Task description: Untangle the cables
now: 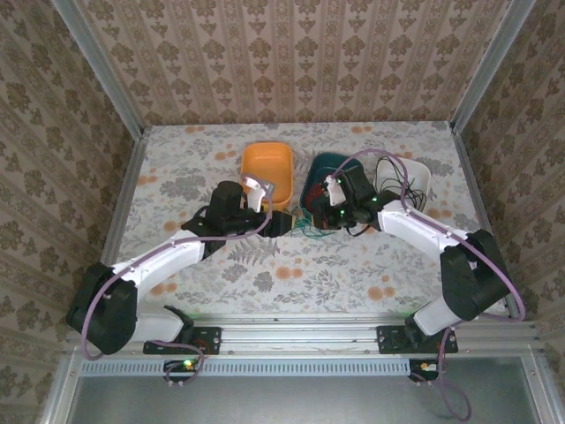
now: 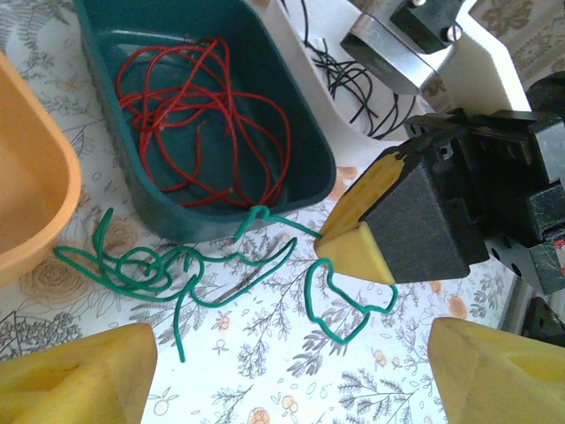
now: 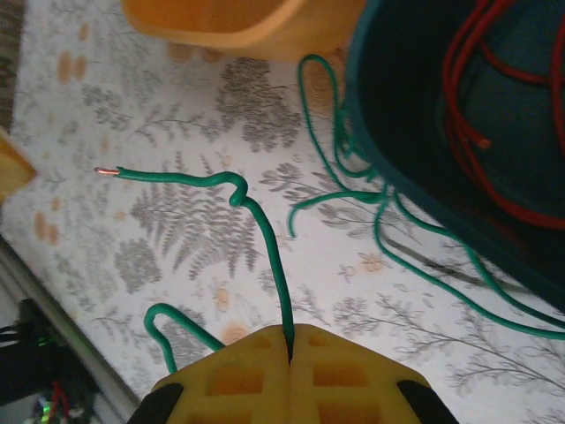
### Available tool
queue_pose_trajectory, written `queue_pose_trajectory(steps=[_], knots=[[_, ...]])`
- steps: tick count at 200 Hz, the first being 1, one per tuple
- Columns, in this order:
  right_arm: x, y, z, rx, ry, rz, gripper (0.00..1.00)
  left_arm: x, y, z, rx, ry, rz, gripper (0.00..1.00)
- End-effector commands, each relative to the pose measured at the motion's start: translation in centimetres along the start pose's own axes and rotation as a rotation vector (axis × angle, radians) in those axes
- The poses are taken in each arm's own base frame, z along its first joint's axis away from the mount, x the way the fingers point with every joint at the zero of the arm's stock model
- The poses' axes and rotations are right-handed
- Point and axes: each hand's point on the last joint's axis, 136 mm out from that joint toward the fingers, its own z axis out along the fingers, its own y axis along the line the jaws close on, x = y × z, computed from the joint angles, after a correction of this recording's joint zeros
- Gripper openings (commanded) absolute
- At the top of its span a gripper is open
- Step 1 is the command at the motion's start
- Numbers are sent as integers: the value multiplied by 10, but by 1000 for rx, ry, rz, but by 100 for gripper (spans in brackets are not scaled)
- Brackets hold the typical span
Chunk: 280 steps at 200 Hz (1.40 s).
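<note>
- Pinching the green wire [image 3: 265, 230] between the fully closed pads of the right claw [image 3: 290, 340], its bare copper tip [image 3: 104, 170] trailing ahead and off to one side.
- Hovering the left claw [image 2: 291, 367] with fingers spread wide, gripping nothing, the wire's loose loops lying just ahead of it.
- Judging the wire light, thin and springy, holding its kinks, probably slipping through soft pads; taking it near an end rather than mid-loop.
- Crowding ahead of both claws: teal tray [image 2: 305, 190] with red wire [image 2: 203, 115], white tray [image 2: 287, 53] with black wire [image 2: 349, 79], orange tray [image 2: 35, 177].
- Leaving open table [image 1: 353, 265] behind the claws for pulling slack.
</note>
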Motion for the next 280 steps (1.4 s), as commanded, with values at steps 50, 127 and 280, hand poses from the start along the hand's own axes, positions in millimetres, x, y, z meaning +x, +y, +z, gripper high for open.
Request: queue_pose_trajectory(steps=[50, 127, 280], knots=[[-33, 58, -36, -196, -110, 6, 0, -12, -13, 23, 71, -16, 30, 64], [-45, 47, -49, -110, -195, 17, 0, -17, -18, 30, 140, -61, -26, 0], [-122, 26, -126, 35, -590, 84, 68, -42, 39, -17, 20, -146, -209, 0]])
